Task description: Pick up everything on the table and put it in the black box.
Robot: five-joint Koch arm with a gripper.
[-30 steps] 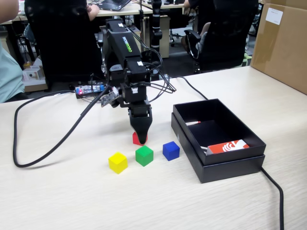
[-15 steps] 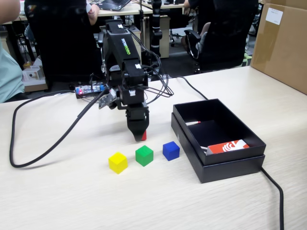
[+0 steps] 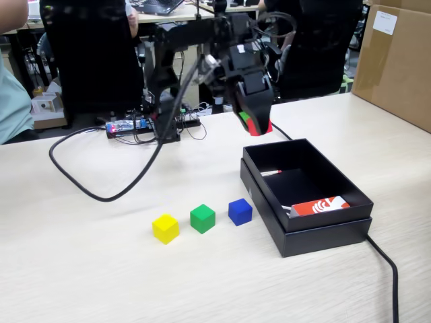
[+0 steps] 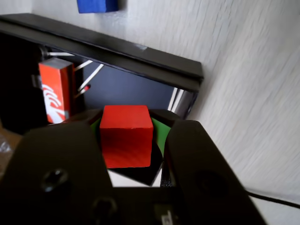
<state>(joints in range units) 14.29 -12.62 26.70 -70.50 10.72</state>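
Observation:
My gripper hangs in the air just above the far left corner of the black box, shut on the red cube. The wrist view shows that red cube clamped between my dark jaws, with the black box below it. On the pale table stand the yellow cube, the green cube and the blue cube in a row left of the box. The blue cube shows at the top edge of the wrist view.
A red-and-white matchbox lies inside the box, also seen as the matchbox in the wrist view. A black cable loops over the table's left. A brown carton stands at the far right. Another cable runs behind the box.
My gripper rose from the table with the red cube in it and swung right, from behind the cube row to above the box's far left corner.

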